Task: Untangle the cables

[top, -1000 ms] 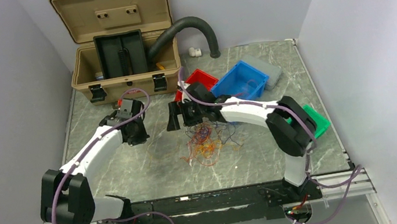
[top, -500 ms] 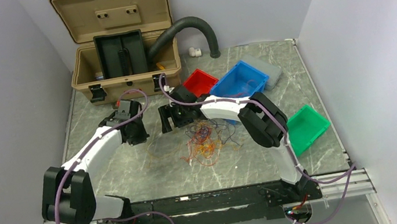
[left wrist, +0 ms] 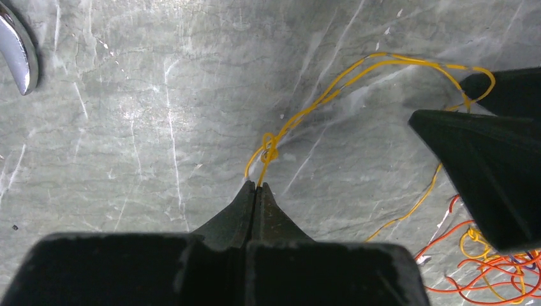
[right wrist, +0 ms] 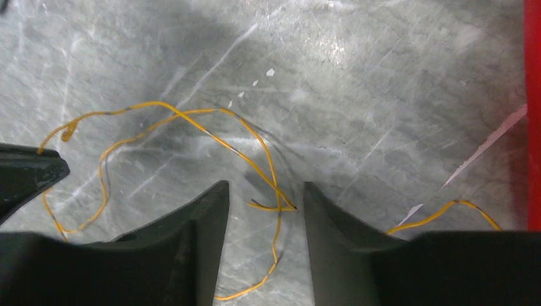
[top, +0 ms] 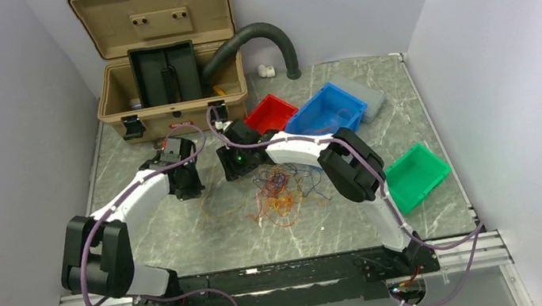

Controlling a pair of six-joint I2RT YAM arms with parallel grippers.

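The cables (top: 281,191) lie as a loose tangle of orange, red and dark wires mid-table. One yellow cable (left wrist: 383,60) runs out of it to the left. My left gripper (left wrist: 256,186) is shut on that yellow cable just below a small knot (left wrist: 270,152); from above, the left gripper (top: 194,189) sits left of the tangle. My right gripper (right wrist: 265,194) is low over the table, open, with the yellow cable's loop (right wrist: 191,115) passing between its fingers, unpinched. From above, the right gripper (top: 232,170) is close to the left one, at the tangle's upper left.
An open tan case (top: 160,72) and a black ribbed hose (top: 267,33) stand at the back. A red bin (top: 271,111), a blue bin (top: 330,109) and a grey box (top: 368,99) sit behind the tangle. A green bin (top: 415,173) is at the right.
My right gripper has swung left toward the left gripper and lowered, and its jaws have narrowed around the yellow cable. The left gripper stays shut, hardly moved.
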